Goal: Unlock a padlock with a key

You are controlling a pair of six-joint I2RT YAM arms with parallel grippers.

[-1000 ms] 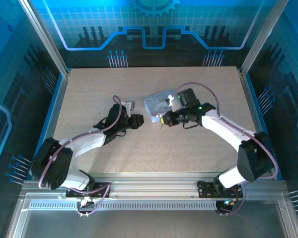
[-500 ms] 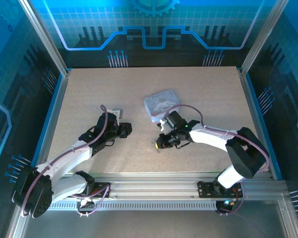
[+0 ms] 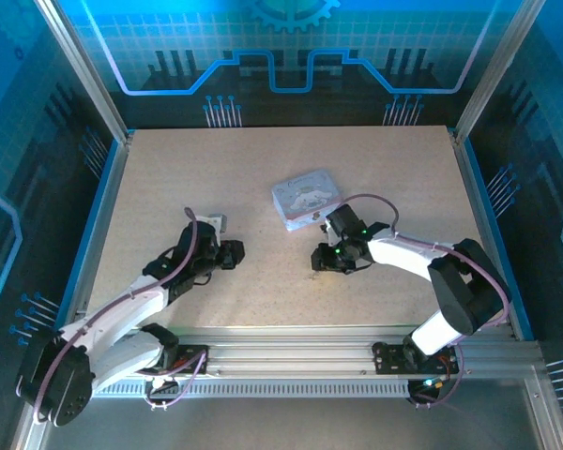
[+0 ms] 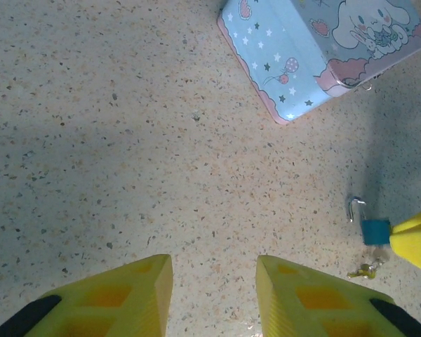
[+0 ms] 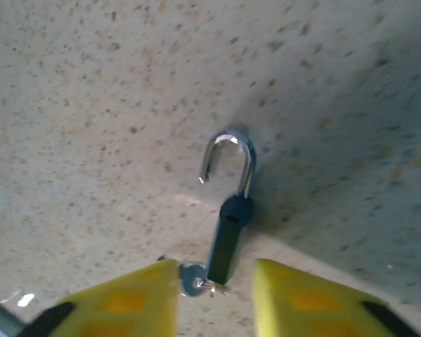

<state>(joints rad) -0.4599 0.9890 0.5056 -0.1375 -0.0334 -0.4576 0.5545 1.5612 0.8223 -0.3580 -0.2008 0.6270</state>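
Since a second ago both my arms have drawn back toward me. My left gripper [image 4: 212,277] hangs spread and empty. My right gripper [image 5: 216,275] stands apart around the padlock [image 5: 228,235] lying on the table [image 3: 169,169]. Its shackle is sprung open toward 12 o'clock, with the key [image 5: 191,283] at its 7 o'clock. The tin [image 3: 305,197] lies beyond at 11 o'clock.

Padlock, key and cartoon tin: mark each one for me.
padlock [image 5: 226,242]: right wrist view, middle of its dark body.
key [image 5: 191,282]: right wrist view, round head at the padlock's base.
tin [image 4: 358,31]: left wrist view, its pictured lid.
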